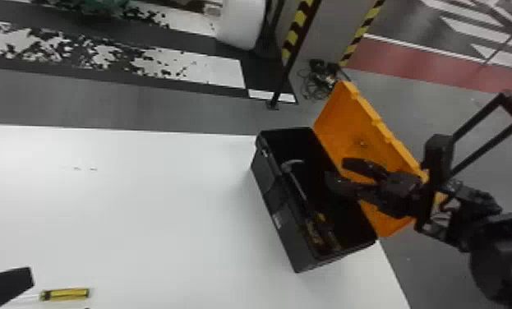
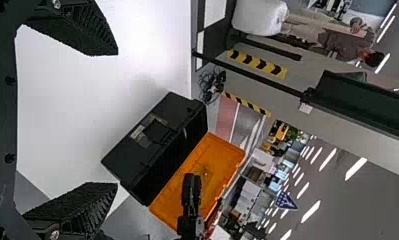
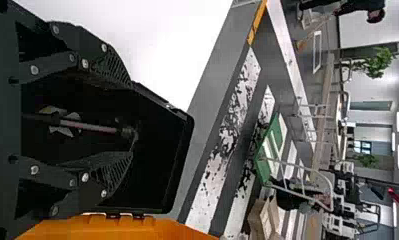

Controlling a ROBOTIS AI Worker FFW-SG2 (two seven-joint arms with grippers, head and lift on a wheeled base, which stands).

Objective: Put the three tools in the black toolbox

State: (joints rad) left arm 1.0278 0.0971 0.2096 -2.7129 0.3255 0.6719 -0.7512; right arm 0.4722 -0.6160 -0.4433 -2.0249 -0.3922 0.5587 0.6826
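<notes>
A white table [image 1: 152, 213] bears the open, orange-lidded black toolbox [image 1: 272, 193].

Your right arm [image 1: 464, 213] comes in from the head view's right edge, your right gripper [image 1: 335, 170] open right of centre; your left gripper [image 1: 8, 283], spread wide, sits lower left.

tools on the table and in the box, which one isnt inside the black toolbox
The yellow-handled screwdriver: it lies on the white table, the others inside the toolbox.

Toolbox [image 1: 271, 189] common to all views
</notes>
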